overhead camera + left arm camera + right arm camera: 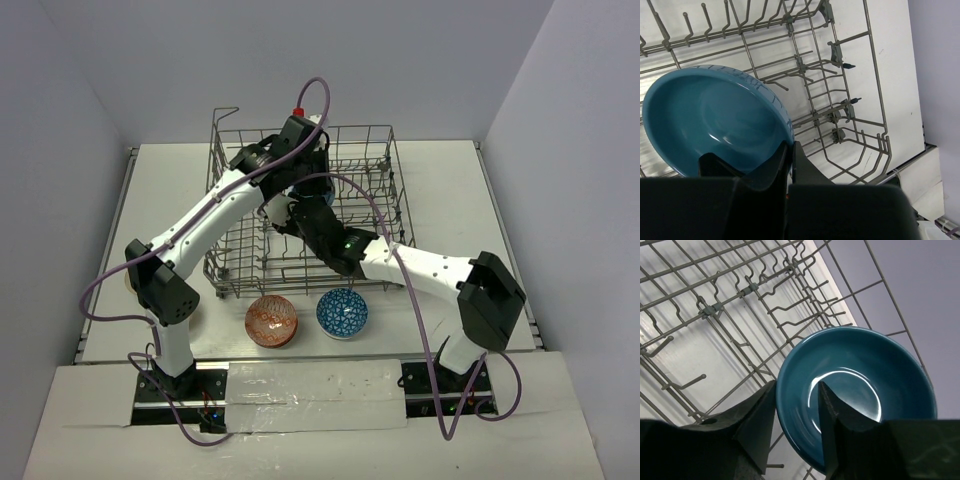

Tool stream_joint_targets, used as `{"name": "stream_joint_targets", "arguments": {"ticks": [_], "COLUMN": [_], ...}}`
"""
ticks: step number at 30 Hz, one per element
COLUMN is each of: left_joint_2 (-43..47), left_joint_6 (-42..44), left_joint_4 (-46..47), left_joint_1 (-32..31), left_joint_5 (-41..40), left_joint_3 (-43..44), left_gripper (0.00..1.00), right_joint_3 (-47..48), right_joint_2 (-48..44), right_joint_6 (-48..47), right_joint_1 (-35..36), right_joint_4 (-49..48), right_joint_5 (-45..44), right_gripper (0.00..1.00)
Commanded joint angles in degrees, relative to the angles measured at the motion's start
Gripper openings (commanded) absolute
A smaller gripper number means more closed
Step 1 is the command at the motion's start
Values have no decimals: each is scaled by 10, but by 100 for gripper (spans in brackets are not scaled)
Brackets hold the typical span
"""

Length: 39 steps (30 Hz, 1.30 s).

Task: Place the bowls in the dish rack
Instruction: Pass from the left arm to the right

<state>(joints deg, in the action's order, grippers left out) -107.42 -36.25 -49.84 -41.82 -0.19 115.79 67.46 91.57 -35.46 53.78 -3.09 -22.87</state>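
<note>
Dish rack (228, 262) at far centre of table (455, 200), reached into from both sides. Left gripper (789, 147) clamped tight on rim of teal bowl (715, 125), held tilted over rack wires. Right gripper (796, 385) part-spread, straddling same rim: one finger inside, one outside. On table before rack: red patterned bowl (271, 320), then blue patterned bowl (342, 313) just beside.
</note>
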Motion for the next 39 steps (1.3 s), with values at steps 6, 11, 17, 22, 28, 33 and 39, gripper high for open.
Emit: {"name": "stream_joint_targets", "arguments": {"ticks": [6,11,17,22,28,33,39], "left_joint_2": [17,17,13,11,8,4,-3], "left_joint_6": [17,19,21,14,11,12,9], "left_joint_4": [-15,-10,-8,3,15,23,28], "left_joint_1": [-12,-12,-12,-12,-12,-12,-12], "left_joint_5": [5,5,-17,-17,-13,-10,-3], "left_joint_3": [-14,-22,-28,-33,-43,-46,-45], "left_gripper": [0,0,0,0,0,0,0], "right_joint_3": [23,21,22,26,30,24,24], "right_joint_2": [4,4,6,12,15,5,-1], "right_joint_6": [6,4,8,14,22,31,34], "right_joint_1": [-23,-23,-23,-23,-23,-23,-23], "right_joint_4": [-35,-36,-34,-29,-14,-10,-2], "right_joint_5": [-74,-81,-89,-86,-77,-62,-53], "right_gripper": [32,24,16,0,0,0,0]}}
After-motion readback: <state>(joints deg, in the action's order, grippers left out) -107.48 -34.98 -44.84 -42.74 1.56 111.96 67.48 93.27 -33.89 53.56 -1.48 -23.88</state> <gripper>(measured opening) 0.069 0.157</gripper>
